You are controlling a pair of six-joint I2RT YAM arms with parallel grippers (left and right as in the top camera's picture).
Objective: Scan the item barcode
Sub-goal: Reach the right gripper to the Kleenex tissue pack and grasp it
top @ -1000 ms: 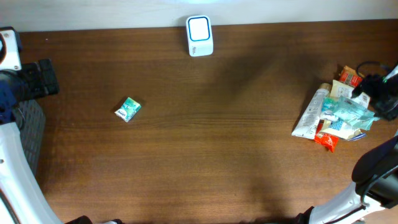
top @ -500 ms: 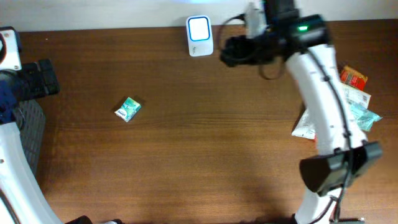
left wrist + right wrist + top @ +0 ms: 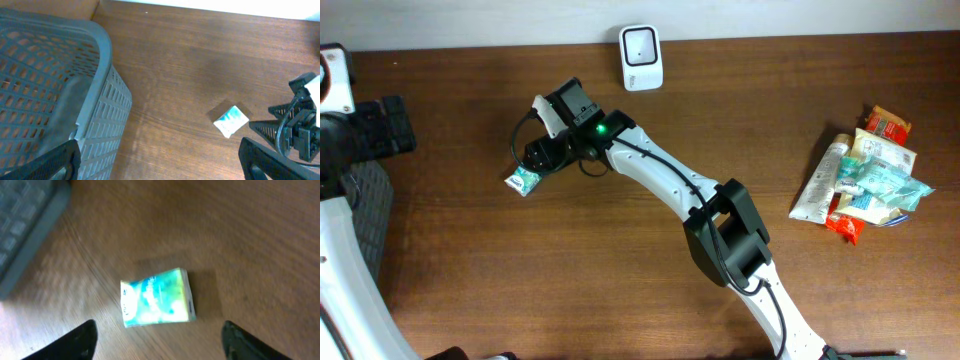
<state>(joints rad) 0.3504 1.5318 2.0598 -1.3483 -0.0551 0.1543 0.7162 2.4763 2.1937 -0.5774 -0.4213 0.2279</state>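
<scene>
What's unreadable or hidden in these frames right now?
- green packet: print motion-blurred in the right wrist view, no barcode legible.
- Overhead: right gripper covers part of it.
- item pile: labels too small overhead.
- basket: cut off by left and bottom edges, left wrist view.

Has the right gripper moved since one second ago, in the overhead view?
Yes. The right gripper went from far right of the scanner to its left, and is now over the packet.
</scene>
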